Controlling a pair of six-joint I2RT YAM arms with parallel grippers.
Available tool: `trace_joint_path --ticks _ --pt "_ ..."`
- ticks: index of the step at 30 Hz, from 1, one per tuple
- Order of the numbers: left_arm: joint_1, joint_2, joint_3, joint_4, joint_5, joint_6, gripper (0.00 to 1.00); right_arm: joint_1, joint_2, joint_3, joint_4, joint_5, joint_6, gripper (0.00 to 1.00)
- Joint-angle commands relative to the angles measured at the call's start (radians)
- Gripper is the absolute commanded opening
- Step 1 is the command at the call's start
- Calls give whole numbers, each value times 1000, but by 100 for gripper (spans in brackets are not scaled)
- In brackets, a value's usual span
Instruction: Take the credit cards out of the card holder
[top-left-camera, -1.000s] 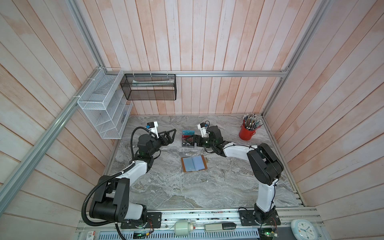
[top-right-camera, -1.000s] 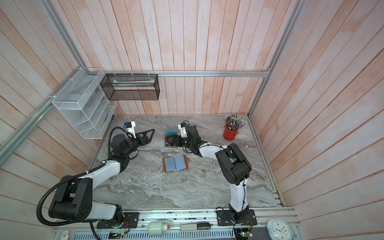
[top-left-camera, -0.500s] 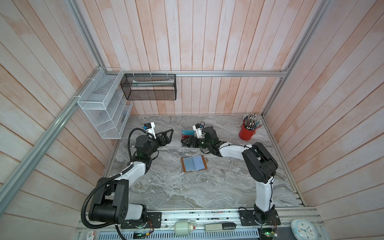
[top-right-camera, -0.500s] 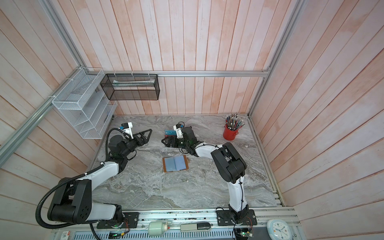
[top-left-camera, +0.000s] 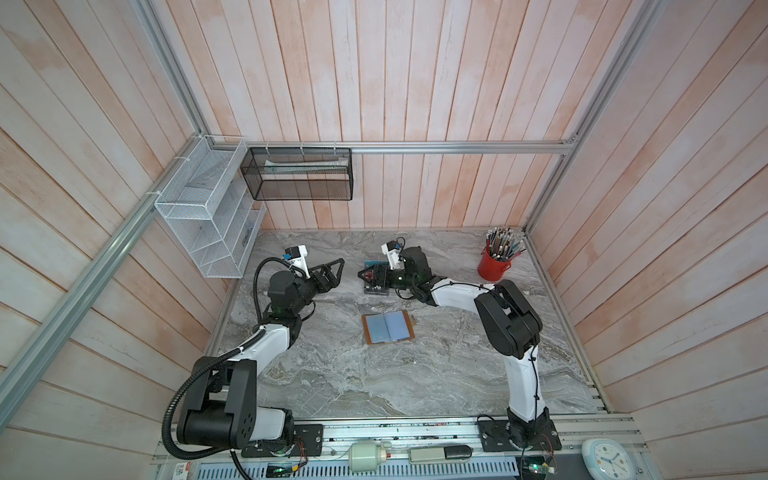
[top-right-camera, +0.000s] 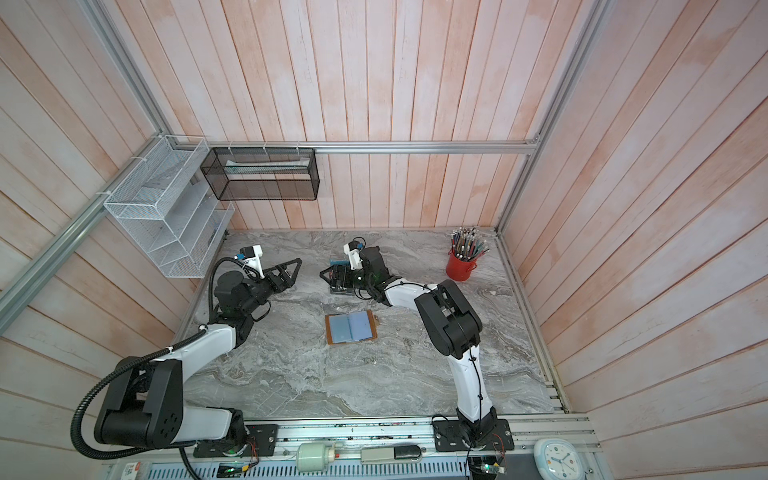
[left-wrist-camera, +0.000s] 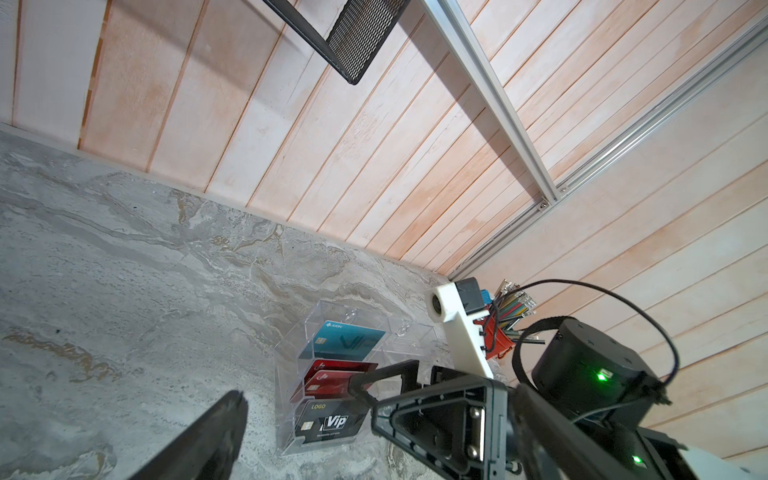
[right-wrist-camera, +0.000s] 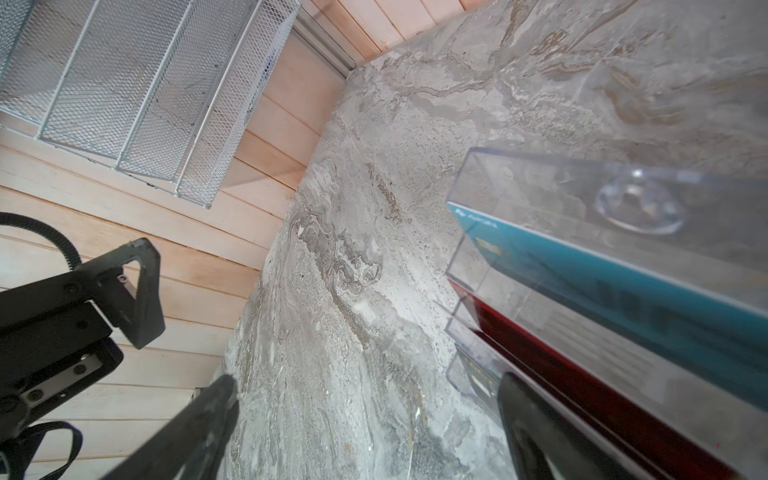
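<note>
Left wrist view gives us the clearest look at the cards: a teal card (left-wrist-camera: 345, 343) stands on the top step of the rack (left-wrist-camera: 309, 322), a red card (left-wrist-camera: 328, 376) on the middle step and a black card (left-wrist-camera: 328, 422) on the lowest. In the right wrist view the right claw (right-wrist-camera: 368, 379) is spread wide with nothing between its fingers, one of them just beside the rack's low corner. Seen from the left wrist, one of those fingers crosses in front of the red card; whether it touches, we cannot tell. In both top views this claw hangs over the rack, which stands toward the back edge of the table (top-left-camera: 332, 374), about midway across. The holder (top-left-camera: 387, 327) lies open and flat near the table's middle, on the front side of the rack, well apart from both claws. Its sleeves look pale blue; we cannot tell whether any card is in them. The left claw (top-left-camera: 338, 266) hovers toward the back left corner, wide and empty, pointing at the rack.
</note>
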Motion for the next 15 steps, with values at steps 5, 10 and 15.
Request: trace_joint_path --ticks 5,10,15 --pt "8 -15 -14 13 23 -4 100 -14 30 53 -20 -19 1 98" --pt "8 -18 -3 -14 40 9 100 -14 30 53 -21 -29 -2 98" --pt "8 14 113 -233 83 52 100 -13 -7 27 -18 -39 -11 98"
